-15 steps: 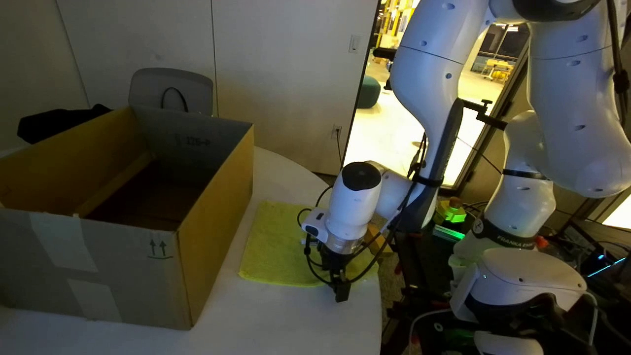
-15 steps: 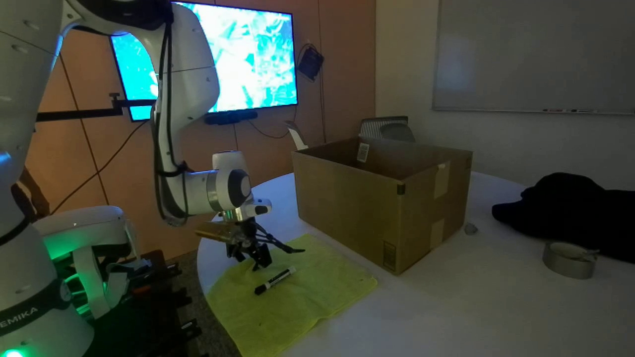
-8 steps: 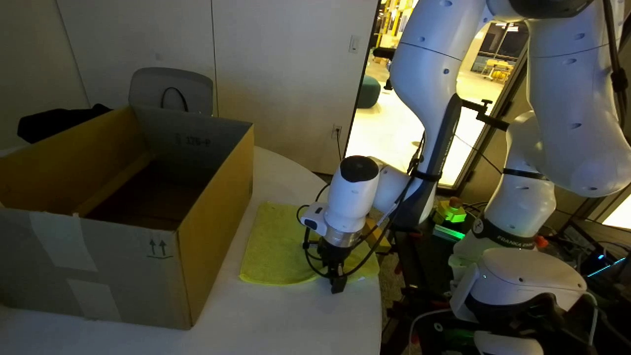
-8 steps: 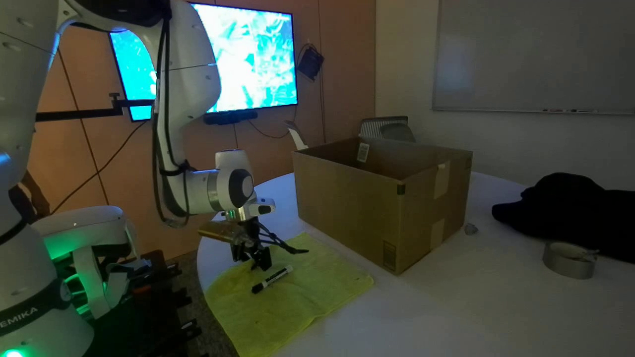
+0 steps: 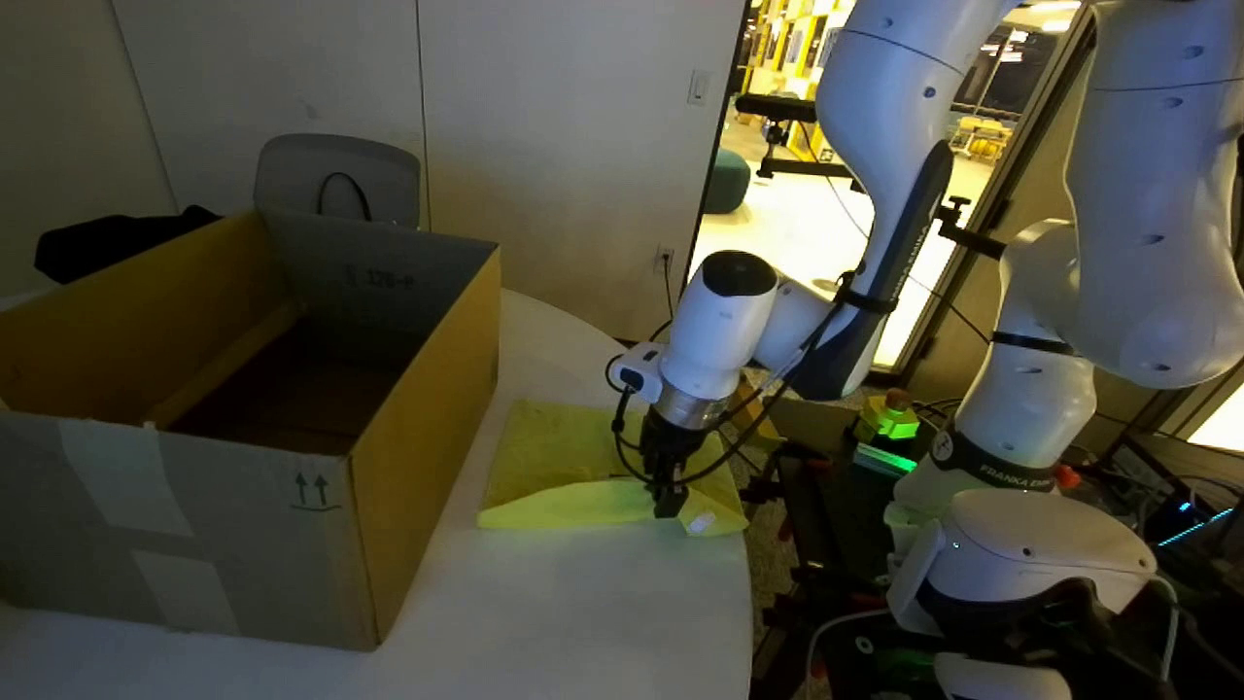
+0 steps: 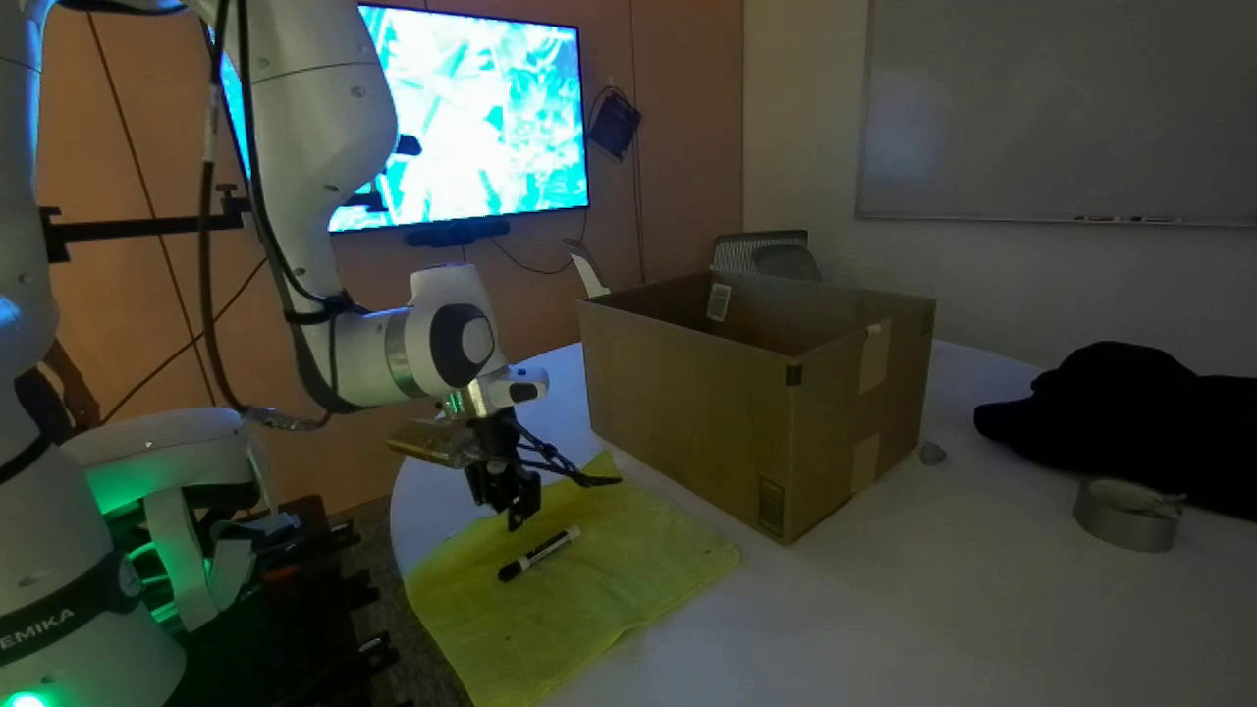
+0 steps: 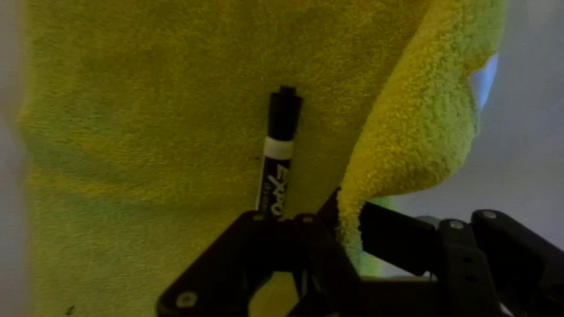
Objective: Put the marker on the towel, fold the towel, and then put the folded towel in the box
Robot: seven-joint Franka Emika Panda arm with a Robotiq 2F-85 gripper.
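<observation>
The yellow-green towel [image 6: 609, 599] lies spread on the white table, with one edge raised and curling over in the wrist view. My gripper [image 7: 350, 215] is shut on that edge, a thin fold of cloth pinched between its fingers. In both exterior views the gripper [image 5: 669, 501] hangs low over the towel's border. On the flat part of the towel rests the marker [image 7: 280, 145], black with a white band; its lower end is hidden behind the gripper in the wrist view. The open cardboard box [image 5: 243, 535] stands beside the towel, its visible floor bare.
A roll of tape [image 6: 1124, 516], a small grey lump [image 6: 931, 453] and a black cloth heap [image 6: 1129, 422] sit on the table past the box. A grey chair [image 5: 335, 175] stands behind. The table's rounded edge runs close to the towel on the robot's side.
The fingers have closed on the towel's edge. My gripper has risen and moved inward over the towel, lifting that edge. The towel and marker have shifted slightly; the box has stayed put.
</observation>
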